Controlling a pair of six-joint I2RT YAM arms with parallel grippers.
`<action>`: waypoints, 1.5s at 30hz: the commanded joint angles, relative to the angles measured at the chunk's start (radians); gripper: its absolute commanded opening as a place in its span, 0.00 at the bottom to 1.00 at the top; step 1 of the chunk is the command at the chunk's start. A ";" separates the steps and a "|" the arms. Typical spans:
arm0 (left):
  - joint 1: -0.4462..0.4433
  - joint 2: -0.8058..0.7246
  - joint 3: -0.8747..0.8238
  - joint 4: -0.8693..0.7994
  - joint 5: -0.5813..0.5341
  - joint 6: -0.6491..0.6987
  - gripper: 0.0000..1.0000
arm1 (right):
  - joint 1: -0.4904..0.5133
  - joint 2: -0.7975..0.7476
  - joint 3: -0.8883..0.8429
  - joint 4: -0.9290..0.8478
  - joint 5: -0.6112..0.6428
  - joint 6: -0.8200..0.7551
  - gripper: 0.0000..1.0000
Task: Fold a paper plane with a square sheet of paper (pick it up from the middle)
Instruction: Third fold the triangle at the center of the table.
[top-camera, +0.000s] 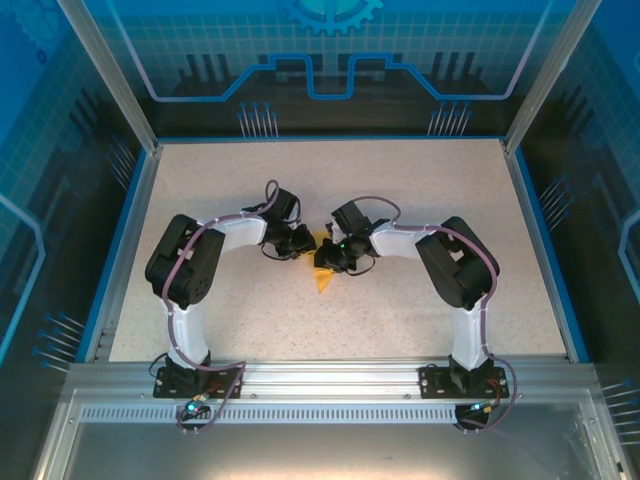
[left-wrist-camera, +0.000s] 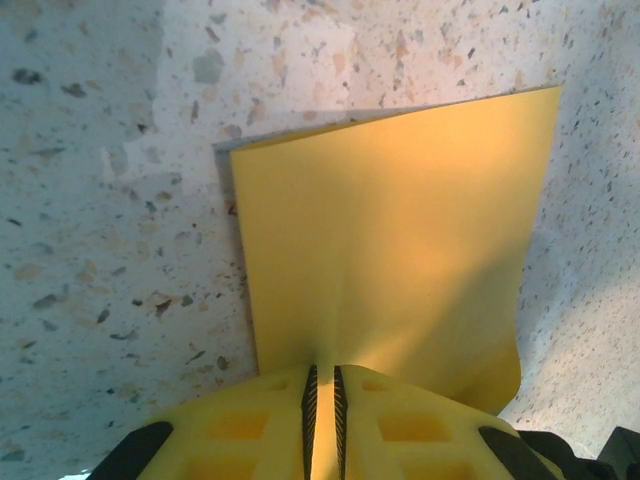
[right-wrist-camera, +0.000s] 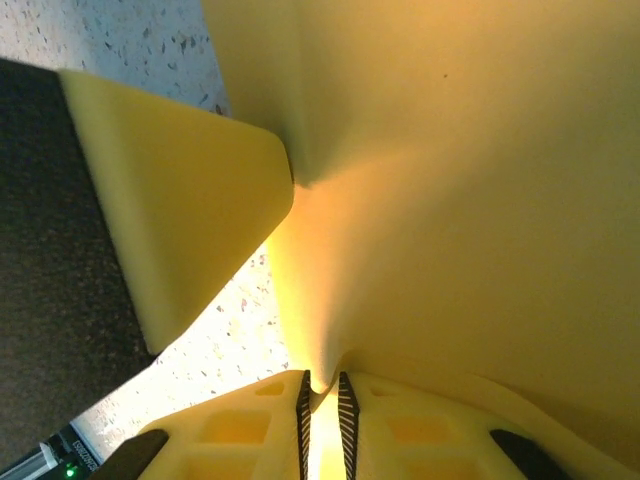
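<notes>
The square sheet of paper (top-camera: 324, 279) is plain orange-yellow and lies between both grippers on the middle of the table. In the left wrist view the sheet (left-wrist-camera: 390, 230) stretches out from my left gripper (left-wrist-camera: 323, 385), whose jaws are slightly open at its lower edge; a second layer shows along its top edge. My right gripper (right-wrist-camera: 322, 388) is slightly open around a ridge of the sheet (right-wrist-camera: 470, 200). A yellow finger of the left gripper (right-wrist-camera: 180, 200) presses the paper close by. From above, the left gripper (top-camera: 303, 240) and the right gripper (top-camera: 330, 258) nearly touch. The paper plane is not yet made.
The speckled table (top-camera: 250, 320) has a blue raised rim (top-camera: 125, 230) on the left, right and back. Both arm bases stand on the metal rail (top-camera: 330, 380) at the near edge. Bare tabletop surrounds the grippers.
</notes>
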 joint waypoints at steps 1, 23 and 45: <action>-0.007 0.031 0.017 -0.048 0.005 0.018 0.17 | -0.001 0.006 -0.025 -0.007 -0.021 -0.034 0.18; -0.008 0.038 0.010 -0.061 -0.008 0.018 0.16 | -0.008 0.022 -0.026 0.073 -0.040 -0.019 0.21; 0.022 -0.106 0.000 -0.068 -0.069 -0.066 0.23 | -0.014 0.068 -0.037 0.025 0.004 -0.023 0.21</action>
